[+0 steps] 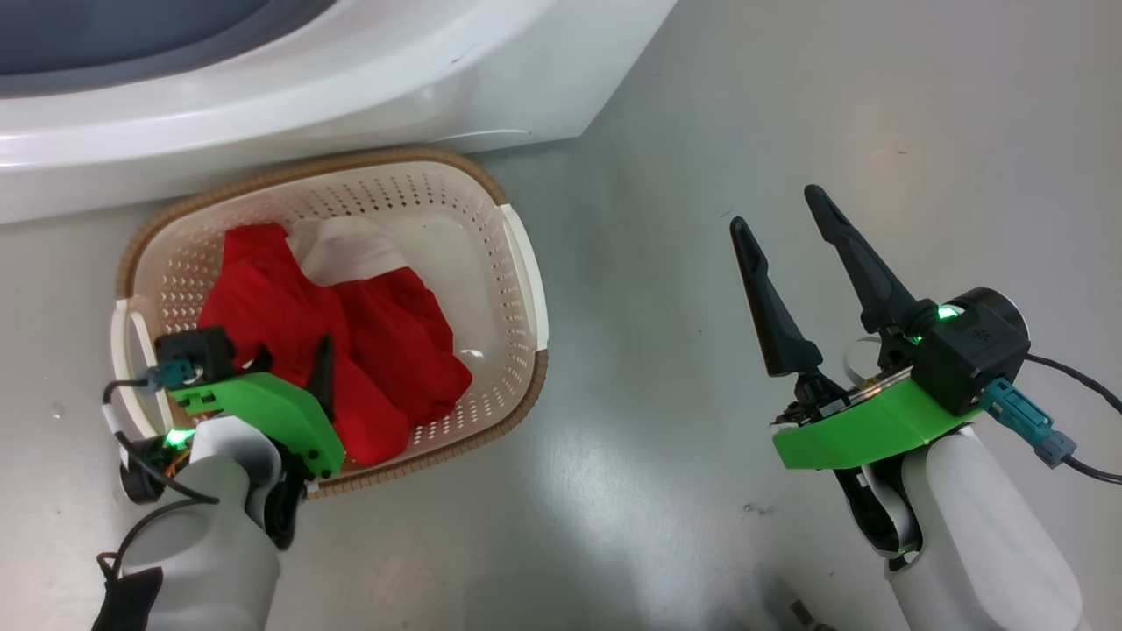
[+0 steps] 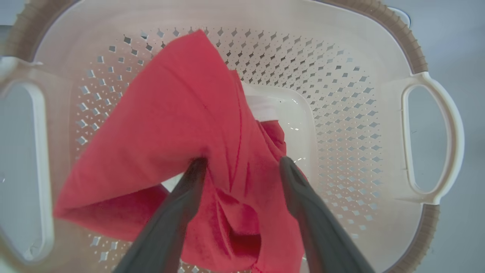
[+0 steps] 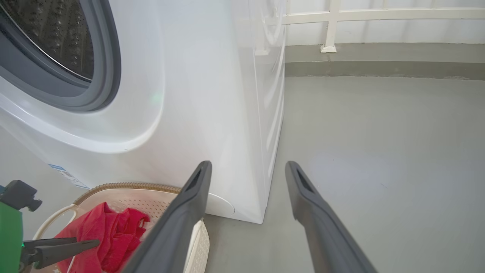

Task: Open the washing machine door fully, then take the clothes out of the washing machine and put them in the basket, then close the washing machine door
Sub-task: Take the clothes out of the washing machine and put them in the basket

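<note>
Head view: clothes in basket, both pincers open

Left pincer (image 1: 294, 355) sits low over the near-left part of the basket (image 1: 517, 263), fingers pointing down into it. Left wrist view: its two dark fingers (image 2: 303, 197) are spread wide, not clamped. A fold of the clothes (image 2: 182, 113) is bunched in the gap and draped over the left fingertip. Fabric touches both fingers, but nothing is pinched.

Clothes are a red heap lying inside the basket, mostly in the left and centre. A white trim patch (image 1: 351, 250) shows at the far side of the heap. Bare cream bottom (image 2: 299, 125) is visible beside the heap, toward the handle (image 2: 432, 136). No fabric hangs over the brown rim.

Basket stands on the grey floor (image 1: 701, 131), just in front of the washing machine (image 1: 351, 79) at its lower right corner. I can't tell whether they touch.

Right pincer (image 1: 777, 208) hangs over bare floor, well apart from the basket. Its fingers are splayed and hold nothing.

Right wrist view: the machine's opening is uncovered. The grey rubber ring (image 3: 110, 76) and the perforated steel drum (image 3: 49, 34) are exposed. What shows of the drum has no red in it. Small blue sticker (image 3: 66, 175) sits low on the front panel, above the basket rim.
</note>
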Robot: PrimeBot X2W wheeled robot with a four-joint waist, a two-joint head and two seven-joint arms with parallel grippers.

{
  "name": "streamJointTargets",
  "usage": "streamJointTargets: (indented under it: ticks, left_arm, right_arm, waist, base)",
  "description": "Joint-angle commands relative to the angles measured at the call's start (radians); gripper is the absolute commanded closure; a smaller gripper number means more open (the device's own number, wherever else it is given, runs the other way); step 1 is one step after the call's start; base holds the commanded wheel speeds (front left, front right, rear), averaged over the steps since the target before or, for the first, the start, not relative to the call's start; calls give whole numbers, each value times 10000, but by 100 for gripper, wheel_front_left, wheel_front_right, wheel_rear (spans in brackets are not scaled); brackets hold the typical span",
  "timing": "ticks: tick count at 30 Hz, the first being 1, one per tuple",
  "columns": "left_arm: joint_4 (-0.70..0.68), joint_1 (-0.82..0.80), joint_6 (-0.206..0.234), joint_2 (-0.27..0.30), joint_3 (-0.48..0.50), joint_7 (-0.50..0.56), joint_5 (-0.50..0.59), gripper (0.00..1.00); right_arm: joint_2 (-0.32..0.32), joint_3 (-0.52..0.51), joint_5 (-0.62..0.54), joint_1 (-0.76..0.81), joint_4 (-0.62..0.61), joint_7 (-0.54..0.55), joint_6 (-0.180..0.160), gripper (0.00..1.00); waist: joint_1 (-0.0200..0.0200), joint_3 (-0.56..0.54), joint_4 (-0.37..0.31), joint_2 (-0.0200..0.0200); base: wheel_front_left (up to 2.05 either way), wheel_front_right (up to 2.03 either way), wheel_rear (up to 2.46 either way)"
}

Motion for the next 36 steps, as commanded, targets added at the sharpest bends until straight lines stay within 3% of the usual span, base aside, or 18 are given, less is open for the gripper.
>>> streamJointTargets:
  ticks: [1, 17, 36]
  left_arm:
    - [-35, 65, -57, 296, 112, -72, -143, 0]
    - [-1029, 361, -57, 86, -543, -662, -219, 0]
    - [-5558, 2303, 195, 79, 1091, -681, 1099, 0]
  right_arm:
    - [22, 222, 131, 114, -182, -61, 48, 0]
    - [22, -24, 119, 236, -28, -61, 48, 0]
    - [22, -183, -9, 615, 227, -61, 48, 0]
  waist:
    - [0, -73, 33, -1]
    - [0, -909, 376, -1]
    - [0, -2334, 671, -1]
  base:
    - [0, 0, 0]
    - [0, 0, 0]
    - [0, 0, 0]
